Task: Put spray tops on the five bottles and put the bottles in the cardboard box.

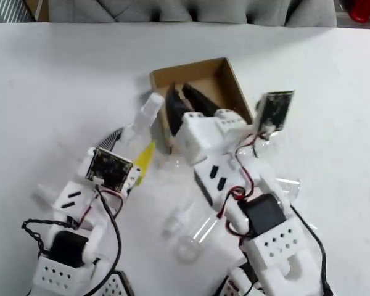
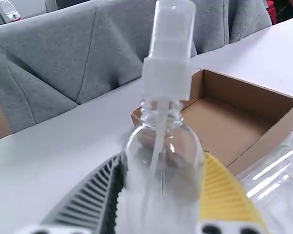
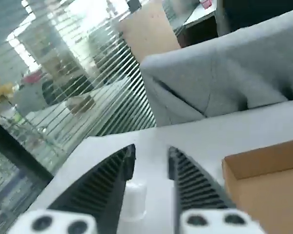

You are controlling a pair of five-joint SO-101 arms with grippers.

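Left gripper clamps bottle, spray top on, just left of box: likely staged for boxing. Right gripper spread, empty, above box, free to assist.

Bottle clear, see-thru; spray top white. Left gripper: one ribbed finger grey, other yellow. Right gripper: both ribbed fingers black. Cardboard box plain brown. Table white. Arm shells white, motors black, wires red + black. Couch grey.
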